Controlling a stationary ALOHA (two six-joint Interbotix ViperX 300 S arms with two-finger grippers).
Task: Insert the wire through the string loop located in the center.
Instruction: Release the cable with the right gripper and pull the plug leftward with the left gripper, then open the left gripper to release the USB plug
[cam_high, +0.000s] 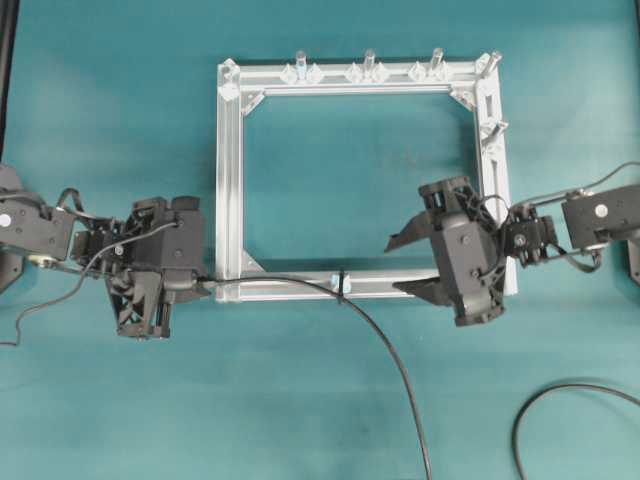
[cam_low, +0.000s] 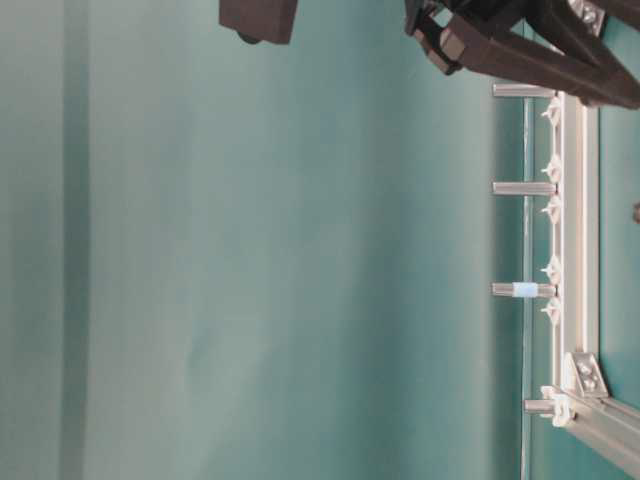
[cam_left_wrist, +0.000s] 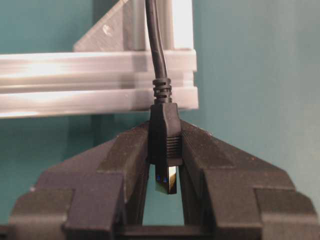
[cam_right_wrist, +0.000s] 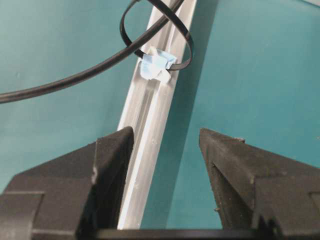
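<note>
Black wire (cam_left_wrist: 159, 60) passes through the string loop (cam_right_wrist: 159, 37); we see the left gripper (cam_left_wrist: 164, 165) clamping its plug, the right gripper (cam_right_wrist: 165, 155) spread wide.

On the teal surface (cam_high: 120, 100) lie one square aluminium frame (cam_high: 229, 180) carrying six upright silver pegs (cam_high: 368, 62) along its twelve o'clock side and corners, one string loop (cam_high: 341, 283), one wire (cam_high: 390, 350), and two end effectors, left (cam_high: 190, 288) and right (cam_high: 410, 265).
</note>
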